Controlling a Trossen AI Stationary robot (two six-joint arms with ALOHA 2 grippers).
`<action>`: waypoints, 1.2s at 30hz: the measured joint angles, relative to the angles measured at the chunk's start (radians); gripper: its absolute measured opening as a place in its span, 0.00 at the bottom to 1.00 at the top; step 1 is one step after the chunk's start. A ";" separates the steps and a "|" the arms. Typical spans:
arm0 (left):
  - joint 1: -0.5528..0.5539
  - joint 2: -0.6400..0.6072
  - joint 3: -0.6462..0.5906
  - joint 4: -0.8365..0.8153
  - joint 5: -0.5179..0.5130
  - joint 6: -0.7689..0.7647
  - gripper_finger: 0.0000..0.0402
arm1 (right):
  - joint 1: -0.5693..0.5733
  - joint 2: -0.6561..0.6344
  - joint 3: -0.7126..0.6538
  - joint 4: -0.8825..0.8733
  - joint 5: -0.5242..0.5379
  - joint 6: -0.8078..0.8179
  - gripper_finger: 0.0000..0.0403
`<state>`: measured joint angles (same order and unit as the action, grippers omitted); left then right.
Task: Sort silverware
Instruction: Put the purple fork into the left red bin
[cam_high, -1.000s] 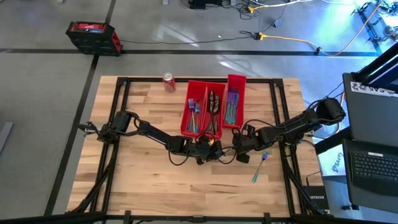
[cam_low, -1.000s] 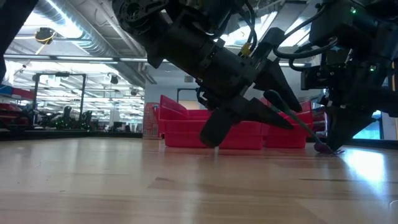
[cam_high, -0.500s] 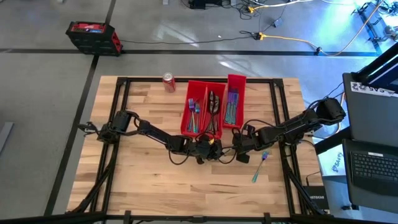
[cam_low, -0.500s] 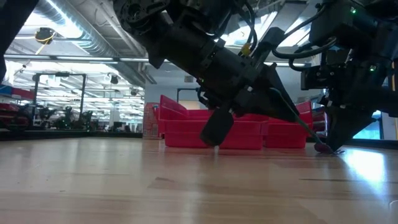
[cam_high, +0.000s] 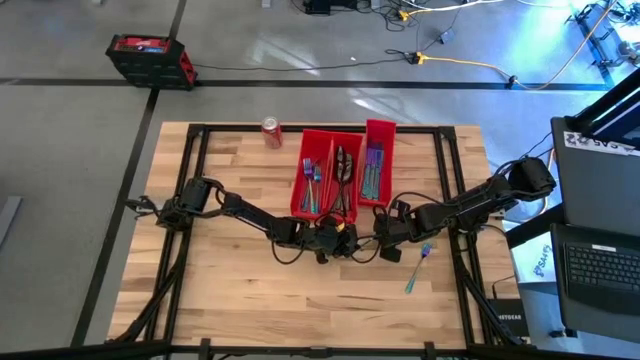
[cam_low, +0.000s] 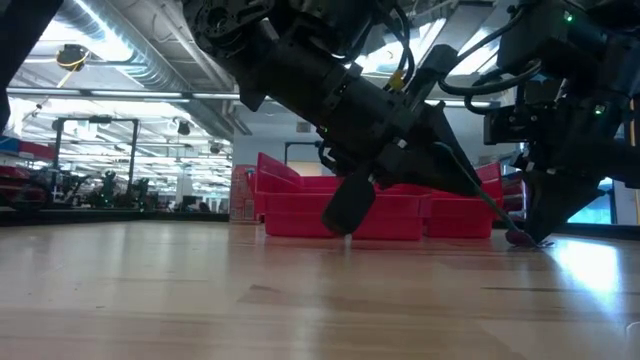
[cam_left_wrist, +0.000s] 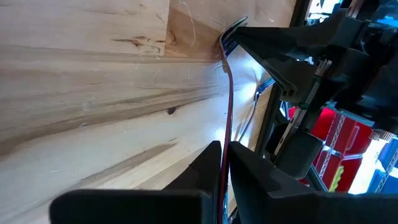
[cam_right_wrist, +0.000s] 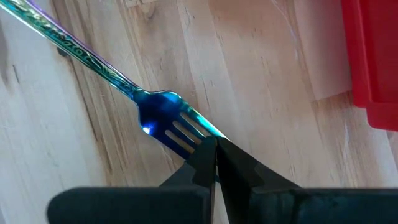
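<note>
An iridescent blue fork (cam_right_wrist: 163, 118) is held between both grippers near the table's middle, in front of three red bins (cam_high: 377, 150) that hold sorted silverware (cam_high: 343, 175). My left gripper (cam_left_wrist: 225, 155) reaches in from the left and is shut on the fork's handle. My right gripper (cam_right_wrist: 214, 155) points steeply down and is shut on the tines. In the low view the fork (cam_low: 480, 195) slants from the left gripper (cam_low: 440, 160) down to the right gripper (cam_low: 525, 235). A second fork (cam_high: 418, 268) lies flat on the wood to the right. My left gripper pinches the fork's slim handle (cam_left_wrist: 227, 127) between its two fingers, near the handle's free end. It comes slanting down from the table's left, the fingers lying roughly along the fork. That end sits raised off the table. My right gripper pinches the tips of the fork's tines (cam_right_wrist: 194, 138) between its two fingertips, coming from above and pointing steeply down. The tine end (cam_low: 518, 237) sits low by the wood; whether it touches the table I cannot tell.
A red soda can (cam_high: 271, 132) stands at the far edge, left of the bins. A black frame (cam_high: 190, 200) runs along the table's sides. Open wood lies at the near left (cam_high: 230, 300). A laptop (cam_high: 600, 265) sits beyond the right edge.
My left gripper has shut its fingers on the fork's handle without shifting place. The fork has kept its slant, and my right gripper has kept still on the tines.
</note>
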<state>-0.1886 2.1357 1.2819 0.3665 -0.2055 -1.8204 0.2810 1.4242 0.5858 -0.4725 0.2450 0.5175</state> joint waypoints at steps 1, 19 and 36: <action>0.001 0.000 0.000 0.014 0.001 0.014 0.05 | 0.000 0.000 0.000 0.000 0.000 0.000 0.00; 0.001 0.000 0.000 0.038 -0.022 0.049 0.00 | 0.001 -0.030 0.031 -0.011 -0.111 0.065 0.00; 0.002 0.000 -0.001 0.098 -0.030 0.087 0.00 | 0.002 -0.121 0.321 -0.357 0.134 0.082 0.13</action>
<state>-0.1867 2.1357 1.2812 0.4647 -0.2359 -1.7338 0.2825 1.3037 0.9064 -0.8296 0.3788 0.5993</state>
